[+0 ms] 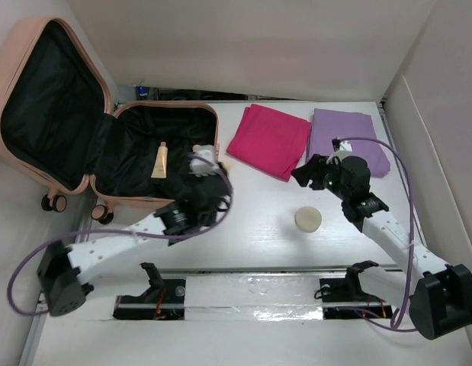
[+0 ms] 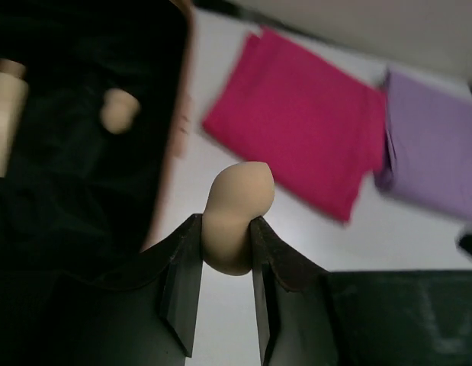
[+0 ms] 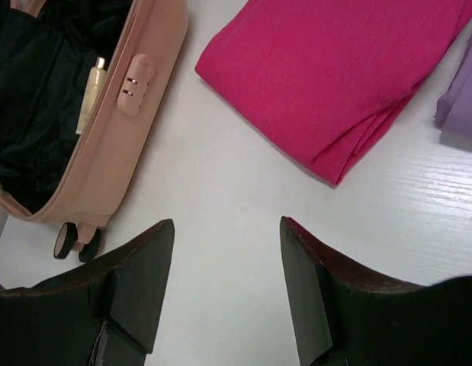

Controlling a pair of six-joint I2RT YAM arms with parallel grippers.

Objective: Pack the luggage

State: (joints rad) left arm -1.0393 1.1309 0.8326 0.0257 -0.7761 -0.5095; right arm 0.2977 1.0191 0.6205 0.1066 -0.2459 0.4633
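White painted tabletop (image 1: 251,236), plain off-white back wall (image 1: 258,46), pale side panel (image 1: 441,145) at right, soft even light

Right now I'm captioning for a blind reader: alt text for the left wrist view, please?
The left gripper pinches a beige egg-shaped sponge over the table, beside the open suitcase. Inside its black lining lie another sponge and a cream tube; a pink cloth and a purple cloth lie beyond.

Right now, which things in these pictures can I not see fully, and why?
Left wrist view: sponge, lower end hidden inside the left gripper.
Left wrist view: tube, blurred, cut by left edge.
Right wrist view: purple cloth, cut by right edge.
Top view: round beige item, too small to identify.
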